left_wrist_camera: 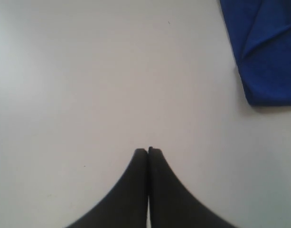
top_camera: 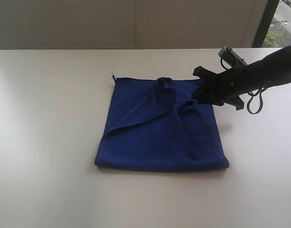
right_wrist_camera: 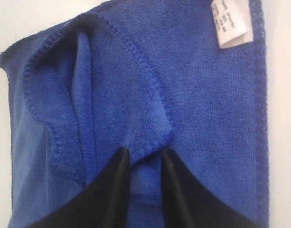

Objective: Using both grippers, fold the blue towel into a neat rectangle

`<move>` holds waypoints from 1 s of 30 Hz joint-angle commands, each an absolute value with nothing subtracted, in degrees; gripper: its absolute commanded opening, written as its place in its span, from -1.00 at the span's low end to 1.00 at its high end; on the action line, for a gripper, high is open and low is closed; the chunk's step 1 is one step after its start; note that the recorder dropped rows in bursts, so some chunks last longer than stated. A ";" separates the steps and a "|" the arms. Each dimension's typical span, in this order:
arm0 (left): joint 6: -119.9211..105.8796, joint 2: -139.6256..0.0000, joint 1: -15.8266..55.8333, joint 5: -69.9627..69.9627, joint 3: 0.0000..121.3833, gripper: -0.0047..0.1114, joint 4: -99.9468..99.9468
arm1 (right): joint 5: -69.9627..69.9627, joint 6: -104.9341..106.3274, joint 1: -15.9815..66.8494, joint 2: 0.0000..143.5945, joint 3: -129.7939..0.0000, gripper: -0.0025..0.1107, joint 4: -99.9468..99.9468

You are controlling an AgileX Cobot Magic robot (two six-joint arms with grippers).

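The blue towel (top_camera: 159,137) is laid folded on the worktop (top_camera: 50,118), a turned-back hem corner at the narrowly parted jaws of the right gripper (right_wrist_camera: 144,154). The left gripper (left_wrist_camera: 148,150) is closed, well apart.

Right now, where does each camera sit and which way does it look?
Exterior: off the arms, looking down at the table, blue towel and right gripper.
Left wrist: on the left arm, facing the table; shut left gripper shows.
Right wrist: on the right arm, close over the towel; fingers show.
Shared: all see the towel.
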State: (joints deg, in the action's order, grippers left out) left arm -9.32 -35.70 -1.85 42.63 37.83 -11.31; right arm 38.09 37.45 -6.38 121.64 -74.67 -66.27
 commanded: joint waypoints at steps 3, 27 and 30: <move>-11.28 -35.31 -2.00 34.77 37.73 -0.92 -11.94 | 38.15 38.71 -6.87 121.78 -74.79 -0.96 -63.04; -11.63 -68.47 3.67 26.80 49.14 -0.92 -23.40 | 36.17 26.22 -6.35 107.71 -78.31 -0.96 -36.79; -11.79 -79.18 14.56 21.68 55.47 -0.92 -21.36 | 39.87 25.30 -5.98 107.56 -79.39 -0.96 -35.14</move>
